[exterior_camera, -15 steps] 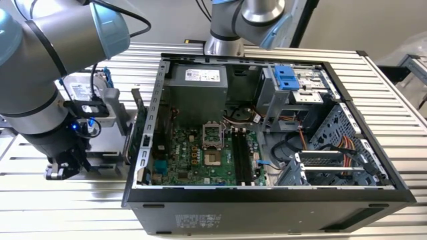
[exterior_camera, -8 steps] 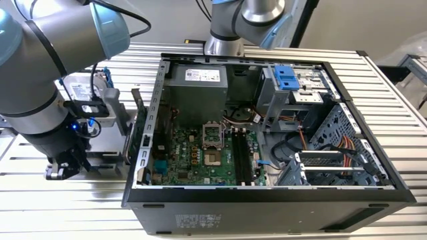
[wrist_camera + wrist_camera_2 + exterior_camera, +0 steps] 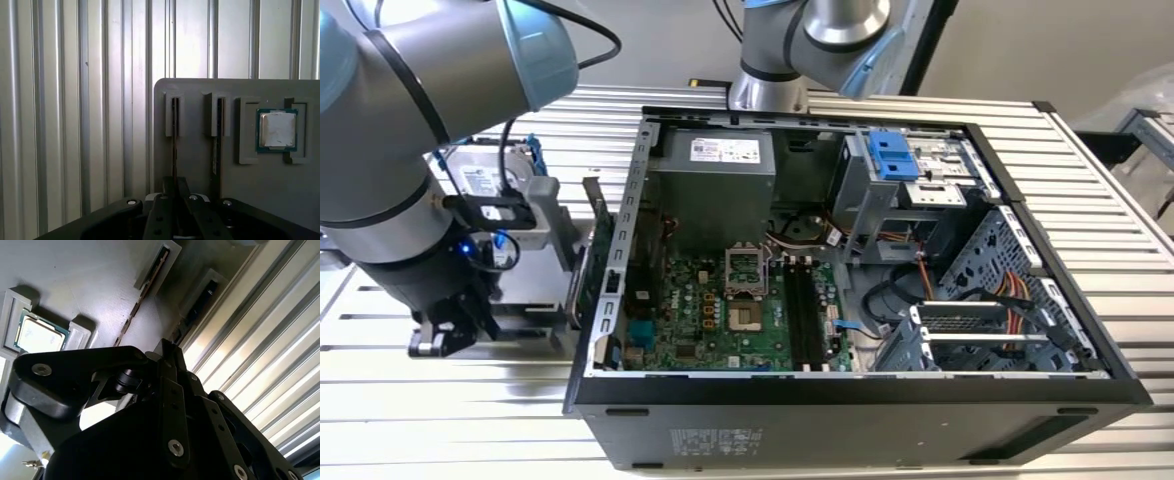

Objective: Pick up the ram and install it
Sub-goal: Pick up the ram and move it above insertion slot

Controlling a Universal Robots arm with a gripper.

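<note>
Claw [image 3: 176,184] is down over the grey tray [image 3: 200,87] on the ribbed surface [image 3: 75,100], at the exterior view's left beside the computer case [image 3: 854,420]. It's pinched tight onto the ram [image 3: 175,142], which stands edge-up in its tray slot.

arm [image 3: 400,150] bent low, gripper [image 3: 447,335] pointing down, fingers [image 3: 169,192] apparently closed together.

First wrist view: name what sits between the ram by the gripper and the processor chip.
Another slot holding a second thin stick on edge, beside the ram, in the first wrist view.
</note>
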